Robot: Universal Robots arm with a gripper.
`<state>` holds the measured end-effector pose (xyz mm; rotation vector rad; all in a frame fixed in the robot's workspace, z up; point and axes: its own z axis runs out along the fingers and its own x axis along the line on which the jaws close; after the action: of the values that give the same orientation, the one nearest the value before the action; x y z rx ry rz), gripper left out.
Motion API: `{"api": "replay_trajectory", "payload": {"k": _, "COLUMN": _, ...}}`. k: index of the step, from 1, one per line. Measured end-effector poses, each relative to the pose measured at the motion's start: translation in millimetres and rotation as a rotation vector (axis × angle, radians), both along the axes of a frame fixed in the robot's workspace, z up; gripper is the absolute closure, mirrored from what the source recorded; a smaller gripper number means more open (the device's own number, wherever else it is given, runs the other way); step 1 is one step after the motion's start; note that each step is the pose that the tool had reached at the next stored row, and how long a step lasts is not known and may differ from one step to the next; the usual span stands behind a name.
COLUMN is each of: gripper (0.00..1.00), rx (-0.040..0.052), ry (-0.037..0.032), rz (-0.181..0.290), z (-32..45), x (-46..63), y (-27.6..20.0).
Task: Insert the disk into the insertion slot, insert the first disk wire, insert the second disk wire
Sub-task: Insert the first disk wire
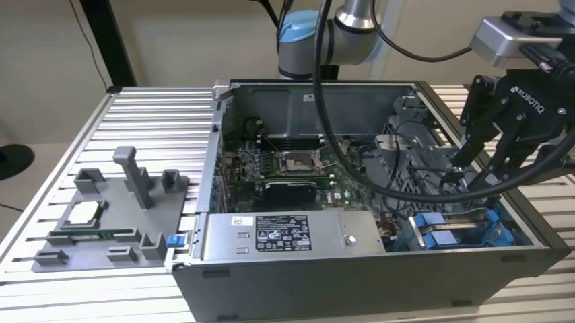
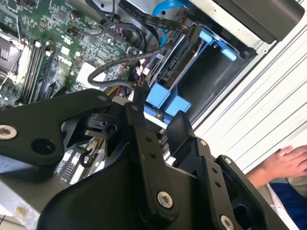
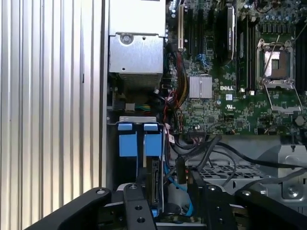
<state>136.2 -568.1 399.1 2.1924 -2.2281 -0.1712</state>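
Note:
My gripper (image 1: 473, 169) hangs over the drive corner of the open computer case, on the exterior view's right. Its fingers stand apart, open. The insertion slot (image 1: 449, 232), with bright blue rails, lies just below it. In both wrist views the disk (image 3: 156, 178) (image 2: 175, 60) sits edge-on inside the slot, behind two blue tabs (image 3: 139, 143). A black wire (image 2: 120, 64) loops from the board toward the disk. Its dark plug end (image 3: 180, 165) stands between my fingers (image 3: 136, 194), and I cannot tell whether it touches them. A blue wire (image 3: 181, 199) curls beside the disk.
The grey power-supply box (image 1: 287, 235) lies along the case's front wall, with the green motherboard (image 1: 287, 168) behind it. A grey parts tray (image 1: 99, 222) sits on the slatted table at the exterior view's left. A person's hand (image 2: 280, 163) rests on the slats outside the case.

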Motion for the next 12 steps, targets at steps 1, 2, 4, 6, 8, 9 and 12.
{"api": "replay_trajectory", "payload": {"k": 1, "gripper": 0.00, "rx": 0.0052, "ry": 0.0000, "rz": 0.000, "z": -0.3, "x": 0.0, "y": 0.0}}
{"api": "replay_trajectory", "payload": {"k": 2, "gripper": 0.00, "rx": 0.0126, "ry": 0.0000, "rz": 0.000, "z": -0.8, "x": 0.0, "y": 0.0}}
{"api": "replay_trajectory", "payload": {"k": 4, "gripper": 0.00, "rx": 0.0266, "ry": 0.0000, "rz": 0.000, "z": -1.9, "x": 0.0, "y": 0.0}}
{"api": "replay_trajectory", "payload": {"k": 6, "gripper": 0.00, "rx": 0.0335, "ry": 0.0000, "rz": 0.000, "z": -3.3, "x": -0.7, "y": 0.0}}
{"api": "replay_trajectory", "payload": {"k": 8, "gripper": 0.00, "rx": 0.0377, "ry": -0.0001, "rz": 0.000, "z": -4.5, "x": -1.8, "y": 0.0}}
{"api": "replay_trajectory", "payload": {"k": 9, "gripper": 0.00, "rx": 0.0412, "ry": 0.0000, "rz": 0.000, "z": -5.1, "x": -2.6, "y": -0.1}}
{"api": "replay_trajectory", "payload": {"k": 12, "gripper": 0.00, "rx": 0.0464, "ry": -0.0001, "rz": 0.000, "z": -6.6, "x": -5.1, "y": -0.1}}
